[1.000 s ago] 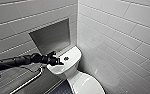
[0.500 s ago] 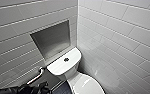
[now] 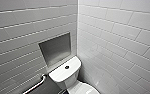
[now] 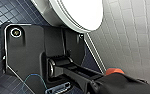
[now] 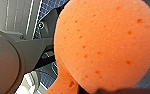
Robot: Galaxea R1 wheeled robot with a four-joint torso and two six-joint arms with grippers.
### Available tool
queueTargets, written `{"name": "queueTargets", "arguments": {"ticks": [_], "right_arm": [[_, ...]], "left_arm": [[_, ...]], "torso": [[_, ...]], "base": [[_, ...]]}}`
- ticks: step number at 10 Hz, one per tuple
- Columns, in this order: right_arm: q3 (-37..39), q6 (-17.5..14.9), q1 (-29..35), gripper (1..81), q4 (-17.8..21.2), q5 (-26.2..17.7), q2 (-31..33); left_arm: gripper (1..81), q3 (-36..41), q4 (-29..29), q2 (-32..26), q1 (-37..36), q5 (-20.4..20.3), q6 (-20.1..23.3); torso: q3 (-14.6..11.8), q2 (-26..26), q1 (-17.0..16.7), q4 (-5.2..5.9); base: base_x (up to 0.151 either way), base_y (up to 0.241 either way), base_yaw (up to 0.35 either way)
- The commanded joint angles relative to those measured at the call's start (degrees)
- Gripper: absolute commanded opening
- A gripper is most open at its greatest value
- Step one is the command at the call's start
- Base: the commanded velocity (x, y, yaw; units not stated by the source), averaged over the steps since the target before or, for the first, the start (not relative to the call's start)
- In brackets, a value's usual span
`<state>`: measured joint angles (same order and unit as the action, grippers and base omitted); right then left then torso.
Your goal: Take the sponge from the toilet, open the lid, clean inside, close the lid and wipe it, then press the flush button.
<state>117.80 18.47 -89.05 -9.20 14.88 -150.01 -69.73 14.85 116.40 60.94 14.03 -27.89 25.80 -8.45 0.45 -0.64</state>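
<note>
The white toilet (image 3: pixel 64 72) stands in the corner, with a round flush button (image 3: pixel 66 67) on its flat tank top. Its lid (image 4: pixel 78 12) is down, a smooth white oval seen close in the left wrist view. The orange sponge (image 5: pixel 103 45) looms large and porous in the right wrist view, held in my right gripper. From the left wrist the sponge (image 4: pixel 114 71) peeks out above the dark right arm, below the bowl's front. My left gripper is shut and holds nothing.
A steel niche (image 3: pixel 55 48) is set into the tiled wall behind the tank. A grab bar (image 3: pixel 37 85) runs along the wall left of the toilet. Dark tiled floor (image 4: pixel 1 12) surrounds the bowl; white tiled wall closes in on the right.
One second ago my left arm reached to the tank top; it drew back down and has left the head picture. The head picture itself has shifted a little.
</note>
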Motion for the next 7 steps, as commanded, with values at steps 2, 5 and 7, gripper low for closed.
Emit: {"name": "queueTargets", "arguments": {"ticks": [2, 5, 7], "right_arm": [[-0.2, 0.0, -0.4, 1.0, 0.1, -3.5, 0.6], [2.9, 0.1, -0.3, 1.0, 0.2, -3.5, -1.3], [3.6, 0.1, -0.3, 1.0, 0.2, -3.5, -1.7]], "left_arm": [[1.0, -16.9, 11.3, 12.7, 15.0, -11.7, 0.5], [1.0, -30.4, 10.5, 21.5, 18.5, -14.3, -0.1], [1.0, -36.7, 10.4, 25.6, 19.4, -14.3, -0.2]], "torso": [[-6.5, 0.0, 0.0, 0.0], [-11.4, -0.1, -0.2, 0.0], [-14.9, -0.2, -0.2, 0.0]], "base": [[0.0, 0.0, 0.0], [0.0, 0.0, 0.0], [0.0, 0.0, 0.0]]}}
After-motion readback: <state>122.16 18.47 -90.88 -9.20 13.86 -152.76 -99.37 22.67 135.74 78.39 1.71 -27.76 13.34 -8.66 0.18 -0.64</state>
